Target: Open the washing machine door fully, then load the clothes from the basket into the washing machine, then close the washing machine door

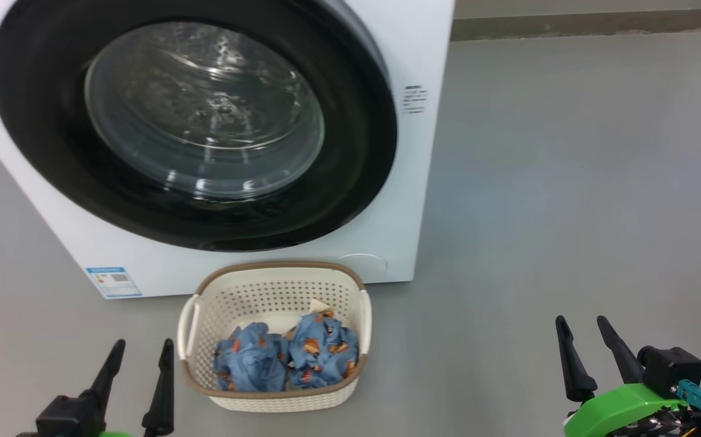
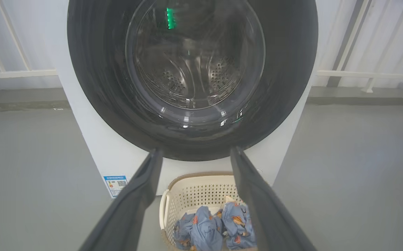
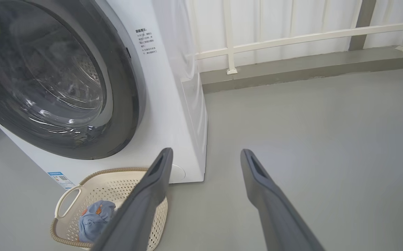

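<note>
The white washing machine [image 1: 414, 200] stands ahead with its round black-rimmed door [image 1: 362, 176] closed against its front. Through the glass I see the steel drum [image 2: 194, 69]. The cream basket [image 1: 277, 288] sits on the floor just in front of it, holding blue printed clothes [image 1: 286, 355] with a bit of cream cloth. My left gripper [image 1: 144, 352] is open at the lower left, left of the basket. My right gripper [image 1: 587, 328] is open at the lower right, well clear of the basket. Both are empty. The wrist views show the door [image 2: 96, 87] [image 3: 124, 115] and basket [image 2: 201, 188] [image 3: 114, 188].
Grey floor [image 1: 568, 182] spreads wide to the machine's right. A low grey kerb [image 3: 309, 66] and a white railing [image 3: 292, 35] run behind. A small blue label [image 1: 113, 281] marks the machine's lower left corner.
</note>
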